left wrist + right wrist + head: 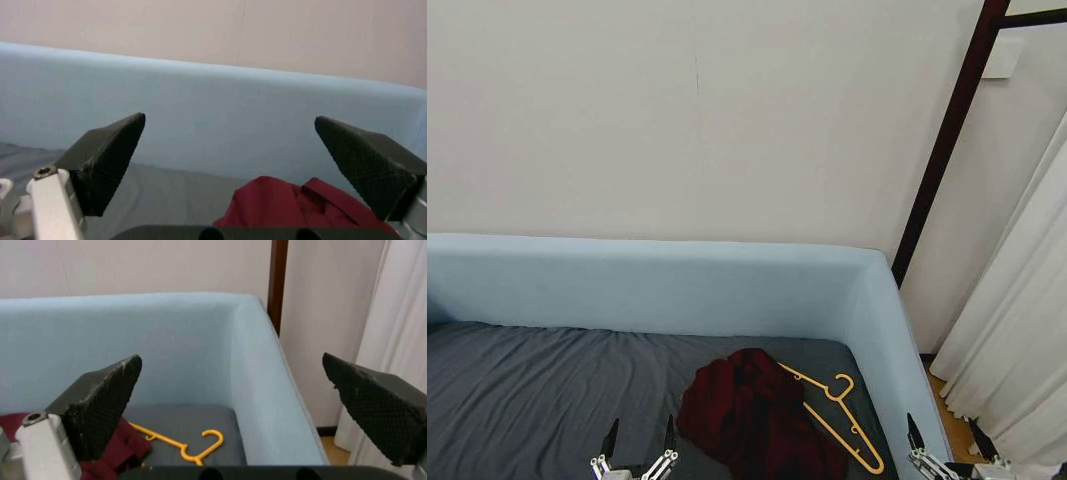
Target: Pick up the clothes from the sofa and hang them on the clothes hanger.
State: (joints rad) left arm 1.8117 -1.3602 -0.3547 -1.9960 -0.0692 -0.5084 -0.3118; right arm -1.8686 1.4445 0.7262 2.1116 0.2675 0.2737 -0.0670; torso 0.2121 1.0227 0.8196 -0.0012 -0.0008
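**Crumpled garment and touching hanger make a clean pickup uncertain**

The pale blue sofa [677, 290] has a raised arm on its right side. The right gripper [942, 430] hangs by that arm's outer edge, fingers spread wide and holding nothing, so a reach inward could strike the padding unless it lifts clear first.

The dark grey seat cover [527, 390] is loose and wrinkled. Fingers pushed too deep could pinch it along with the clothing.

The dark red garment [752, 420] lies bunched on the seat near the right end. It shows no clear collar or shoulder, so a pinch would likely catch only one fold and leave the rest dangling in a lump.

The orange hanger [170, 441] lies just beside the garment, one end touching or tucked under the cloth. Lifting the cloth may drag or flip it.

The left gripper [641, 430] hovers well above the seat, just to the left of the garment, also spread wide and holding nothing.
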